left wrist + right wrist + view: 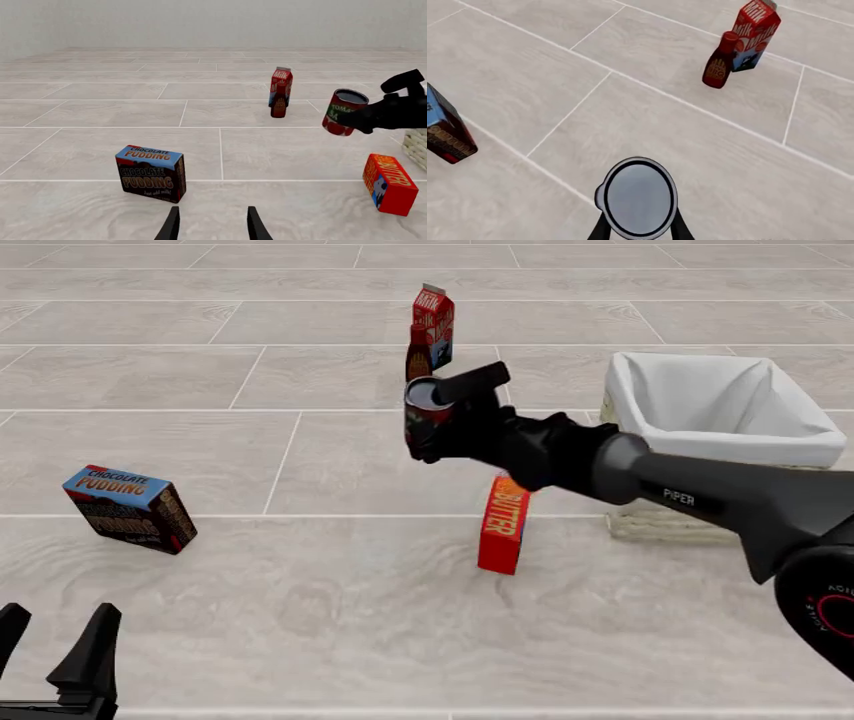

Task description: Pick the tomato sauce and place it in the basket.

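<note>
My right gripper (430, 420) is shut on the tomato sauce (427, 403), a small tin can with a red and green label and grey top, and holds it in the air, tilted. The can also shows in the left wrist view (343, 112) and in the right wrist view (637, 197), between the fingers. The basket (721, 440), pale wicker with a white liner, stands to the right of the can; a corner of it shows in the left wrist view (417, 147). My left gripper (54, 645) is open and empty at the near left.
A red butter box (505, 523) lies on its long side below the right arm, left of the basket. A chocolate pudding box (130, 507) lies at the left. A dark bottle (418, 353) and a milk carton (434, 320) stand at the back.
</note>
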